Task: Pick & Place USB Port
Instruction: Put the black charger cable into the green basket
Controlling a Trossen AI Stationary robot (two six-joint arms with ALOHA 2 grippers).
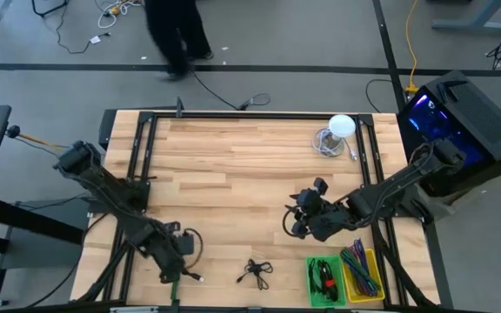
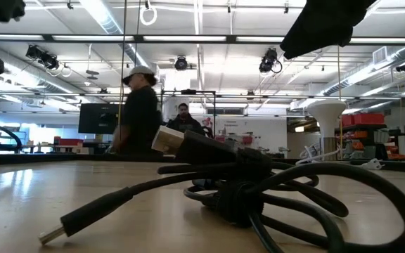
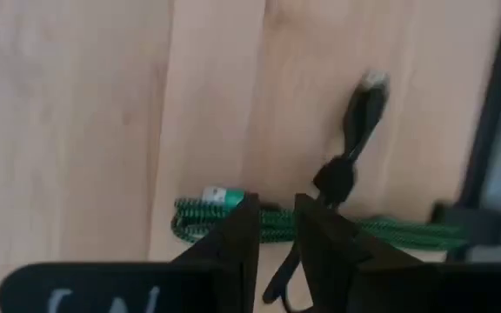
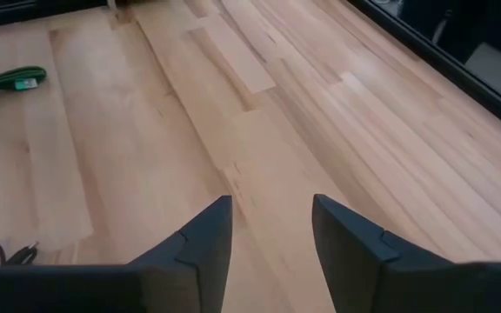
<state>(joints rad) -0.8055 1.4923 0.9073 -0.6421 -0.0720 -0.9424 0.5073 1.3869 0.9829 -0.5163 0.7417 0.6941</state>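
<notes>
- Overhead view: the left gripper (image 1: 177, 261) sits at lower left of the frame, over a black cable (image 3: 346, 165) and a green cable (image 3: 390, 230).
- Its fingers are narrowly apart, straddling the black cable; whether they clamp it I cannot tell.
- Right gripper (image 1: 296, 219), centre right, is open and empty.
- Green bin (image 1: 310, 283) and yellow bin (image 1: 377, 283), lower right, already hold cables.
- A coiled black cable (image 1: 255, 271) lies at bottom centre, unpicked; placing looks still ahead.

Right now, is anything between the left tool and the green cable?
Only a black cable: it crosses the green cable right at the tips of the left tool, so a grasp there could catch both. Nothing else visible is in the way. The right tool waits over mid-table, open and empty.
</notes>
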